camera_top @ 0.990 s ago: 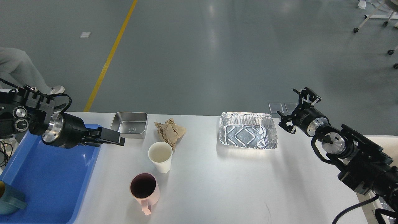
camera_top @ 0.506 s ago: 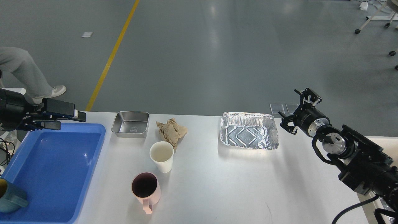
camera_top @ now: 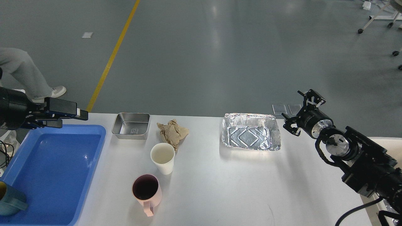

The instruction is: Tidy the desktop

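The white desktop holds a small steel tray, crumpled brown paper, a white paper cup, a pink mug and a foil tray. My left gripper is above the far left corner of the blue tray. Its fingers are wide apart and hold nothing. My right gripper is spread open and empty, just right of the foil tray at the table's far edge.
A teal mug sits in the blue tray's near left corner. A person's leg and shoe are on the floor behind the left arm. A white tray lies under my right arm.
My left gripper has swung left and up, from over the blue tray's right rim to its far left corner, and is still moving. The right arm has barely moved.
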